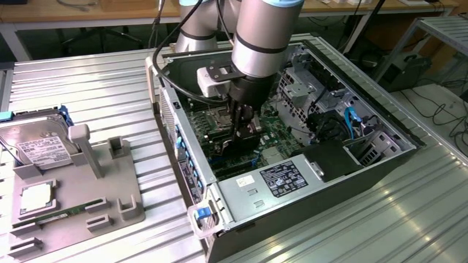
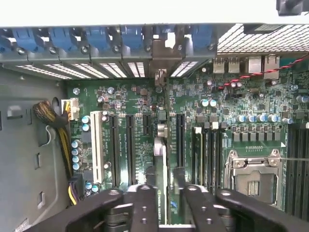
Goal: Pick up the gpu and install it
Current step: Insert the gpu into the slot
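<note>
Gripper closing on the gpu edge-on over the motherboard's expansion slots.

I am reaching down into the open computer case [image 1: 380,164] on the tabletop [image 1: 87,98], my gripper [image 2: 163,191] closing on the gpu [image 2: 161,154] between narrowed fingers [image 2: 145,198]. The card is standing on edge directly below the gripper, its long axis running along the black expansion slots [image 2: 130,145] toward the rear bracket openings [image 2: 135,70], lying between two of the slots' neighbours. Whether its edge is already seating in a slot I cannot tell. The hard drive [image 1: 40,143] is resting outside on the parts holder [image 1: 80,208].
</note>
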`<state>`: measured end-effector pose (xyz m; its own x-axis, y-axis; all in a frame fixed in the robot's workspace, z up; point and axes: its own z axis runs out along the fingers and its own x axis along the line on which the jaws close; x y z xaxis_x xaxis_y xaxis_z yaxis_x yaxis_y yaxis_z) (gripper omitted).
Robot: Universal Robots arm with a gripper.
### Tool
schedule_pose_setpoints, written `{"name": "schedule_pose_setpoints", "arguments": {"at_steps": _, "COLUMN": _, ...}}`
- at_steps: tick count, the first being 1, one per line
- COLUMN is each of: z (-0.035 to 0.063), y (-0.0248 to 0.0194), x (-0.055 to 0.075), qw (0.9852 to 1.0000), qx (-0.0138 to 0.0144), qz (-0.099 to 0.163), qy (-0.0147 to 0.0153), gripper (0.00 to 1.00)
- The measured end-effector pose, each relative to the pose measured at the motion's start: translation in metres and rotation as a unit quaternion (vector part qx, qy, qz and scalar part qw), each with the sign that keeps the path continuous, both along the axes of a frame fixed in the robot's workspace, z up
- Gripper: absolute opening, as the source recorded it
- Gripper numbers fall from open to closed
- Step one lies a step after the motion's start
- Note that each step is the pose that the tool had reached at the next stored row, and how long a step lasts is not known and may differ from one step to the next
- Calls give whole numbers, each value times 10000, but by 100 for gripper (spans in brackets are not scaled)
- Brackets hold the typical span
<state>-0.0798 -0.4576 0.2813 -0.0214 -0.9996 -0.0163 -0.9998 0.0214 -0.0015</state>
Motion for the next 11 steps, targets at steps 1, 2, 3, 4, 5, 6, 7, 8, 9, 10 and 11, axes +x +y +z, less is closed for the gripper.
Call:
{"name": "schedule_pose_setpoints", "arguments": {"at_steps": 1, "z": 5, "y": 0, "x": 0, "qw": 10000, "qx": -1, "qz": 0, "qy": 0, "gripper": 21}}
{"name": "schedule_pose_setpoints", "arguments": {"at_steps": 2, "z": 11, "y": 0, "x": 0, "qw": 10000, "qx": -2, "qz": 0, "qy": 0, "gripper": 11}}
{"name": "schedule_pose_setpoints", "arguments": {"at_steps": 3, "z": 13, "y": 0, "x": 0, "qw": 10000, "qx": -2, "qz": 0, "qy": 1, "gripper": 11}}
{"name": "schedule_pose_setpoints", "arguments": {"at_steps": 4, "z": 16, "y": 0, "x": 0, "qw": 10000, "qx": -2, "qz": 0, "qy": 0, "gripper": 11}}
{"name": "schedule_pose_setpoints", "arguments": {"at_steps": 5, "z": 20, "y": 0, "x": 0, "qw": 10000, "qx": -3, "qz": 0, "qy": 1, "gripper": 11}}
{"name": "schedule_pose_setpoints", "arguments": {"at_steps": 6, "z": 23, "y": 0, "x": 0, "qw": 10000, "qx": -3, "qz": 0, "qy": 1, "gripper": 11}}
{"name": "schedule_pose_setpoints", "arguments": {"at_steps": 7, "z": 25, "y": 0, "x": 0, "qw": 10000, "qx": -3, "qz": 0, "qy": 0, "gripper": 11}}
{"name": "schedule_pose_setpoints", "arguments": {"at_steps": 8, "z": 27, "y": 0, "x": 0, "qw": 10000, "qx": -3, "qz": 0, "qy": 0, "gripper": 11}}
{"name": "schedule_pose_setpoints", "arguments": {"at_steps": 9, "z": 31, "y": 0, "x": 0, "qw": 10000, "qx": -3, "qz": 0, "qy": 0, "gripper": 11}}
{"name": "schedule_pose_setpoints", "arguments": {"at_steps": 10, "z": 33, "y": 0, "x": 0, "qw": 10000, "qx": -3, "qz": 0, "qy": 0, "gripper": 11}}
{"name": "schedule_pose_setpoints", "arguments": {"at_steps": 11, "z": 40, "y": 0, "x": 0, "qw": 10000, "qx": -4, "qz": 0, "qy": 0, "gripper": 11}}
